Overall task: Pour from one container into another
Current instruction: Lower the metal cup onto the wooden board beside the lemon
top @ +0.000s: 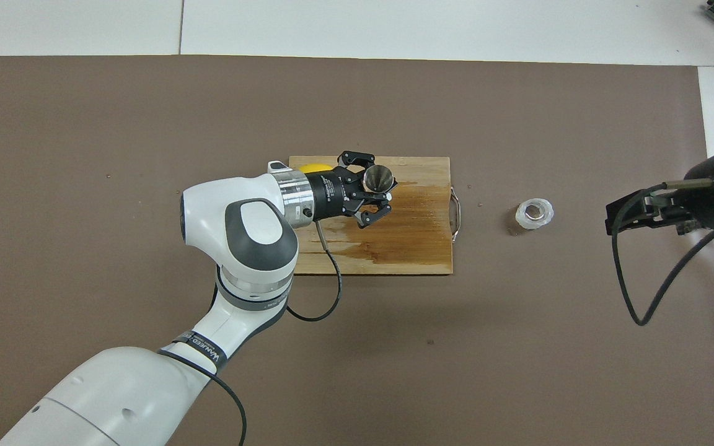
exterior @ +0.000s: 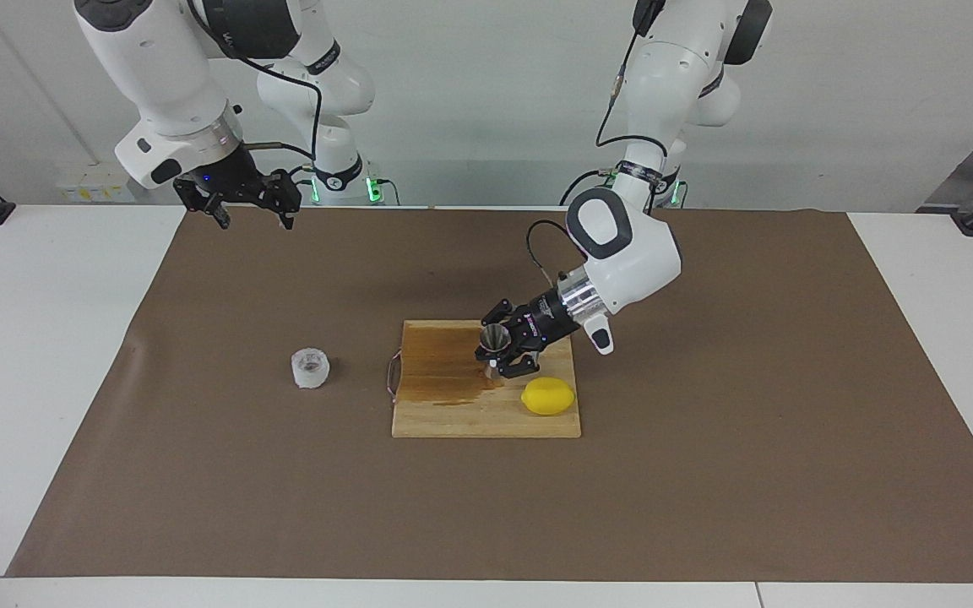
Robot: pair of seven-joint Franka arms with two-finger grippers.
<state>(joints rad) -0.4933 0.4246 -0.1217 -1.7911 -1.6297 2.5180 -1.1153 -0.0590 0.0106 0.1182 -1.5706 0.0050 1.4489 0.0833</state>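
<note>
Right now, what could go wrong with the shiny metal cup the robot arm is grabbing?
The left gripper is around the steel jigger above the cutting board, whose wood looks wet; the jigger might slip or tip. The lemon lies below it and could get bumped and roll. The glass cup sits off the board, toward the right arm's end, so carrying could spill. The right gripper waits.

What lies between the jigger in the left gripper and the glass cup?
Only wet cutting board, its metal handle and bare brown mat separate the jigger from the glass cup; both views show it.
</note>
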